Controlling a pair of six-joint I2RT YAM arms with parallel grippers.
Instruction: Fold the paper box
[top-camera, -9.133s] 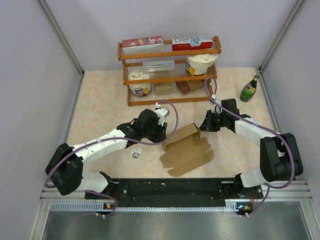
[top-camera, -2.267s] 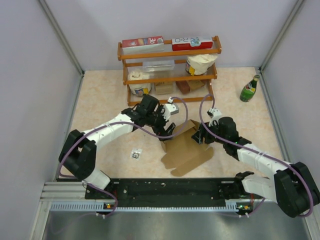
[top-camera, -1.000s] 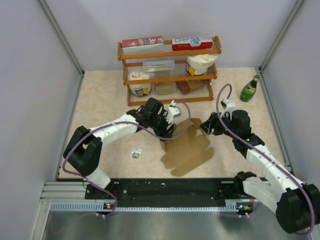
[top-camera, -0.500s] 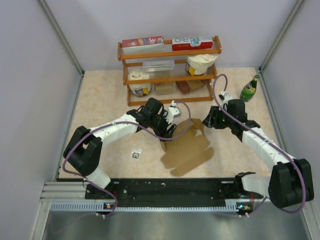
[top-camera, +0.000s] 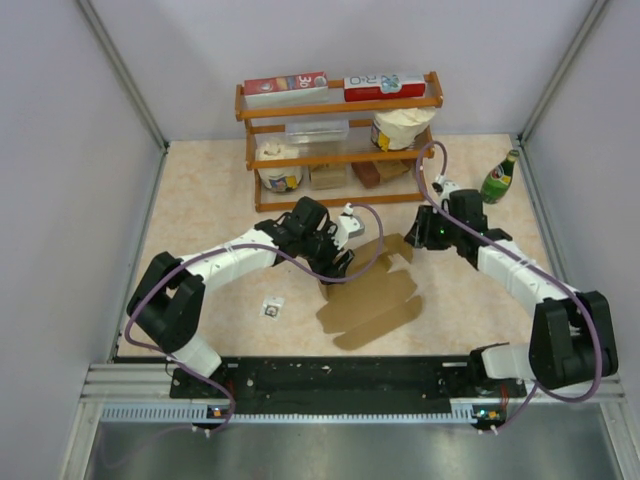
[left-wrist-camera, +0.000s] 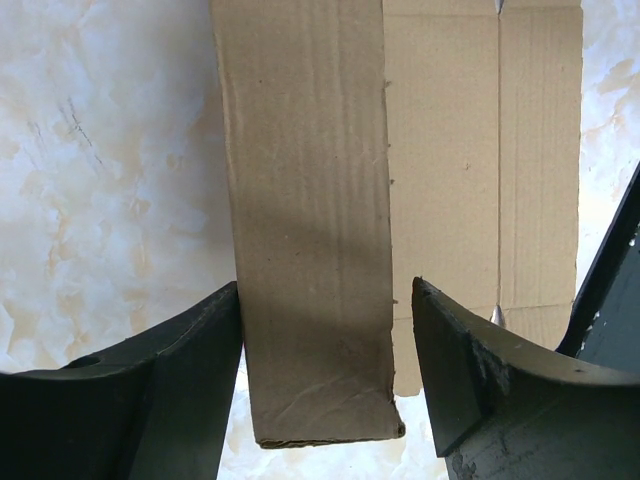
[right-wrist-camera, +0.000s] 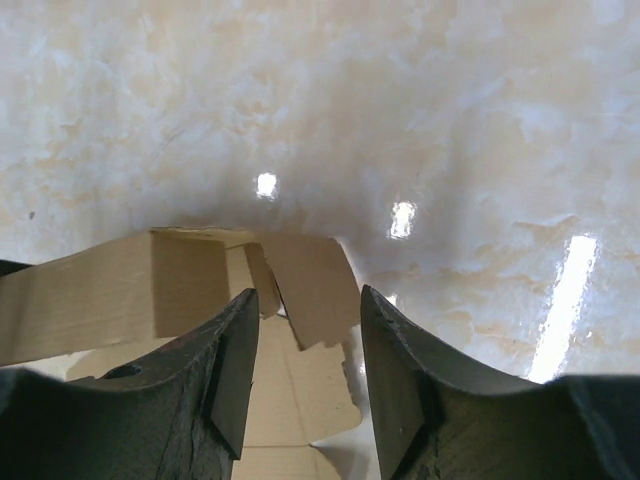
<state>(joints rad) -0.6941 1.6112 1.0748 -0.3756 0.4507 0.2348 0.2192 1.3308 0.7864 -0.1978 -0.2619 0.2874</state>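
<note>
From above, your paper box (top-camera: 375, 300) lies in the middle of the desk (top-camera: 200, 215) as a mostly flat brown sheet. One flap is raised at its upper left edge. The left pincer (top-camera: 335, 268) sits at that raised flap. The right pincer (top-camera: 416, 240) hovers at the sheet's upper right corner, beside a small tab. A wooden shelf rack (top-camera: 340, 103) stands at the back of the desk, and a green bottle (top-camera: 497, 178) is at the upper right.

In the left wrist view, the raised flap (left-wrist-camera: 310, 230) runs down the centre of the frame between your two dark fingers (left-wrist-camera: 150, 400). The jaws stand wide apart. The flap touches the left-hand finger, and a sliver of gap shows at the right-hand one, so nothing is clamped. The rest of the sheet lies flat behind, at upper right.

In the right wrist view, the fingers (right-wrist-camera: 395, 390) are apart at the bottom of the frame and hold nothing. A small cardboard tab (right-wrist-camera: 312, 285) shows between their tips, and a folded wall of the box reaches in from the left. Glossy marbled desk fills the upper half.
</note>
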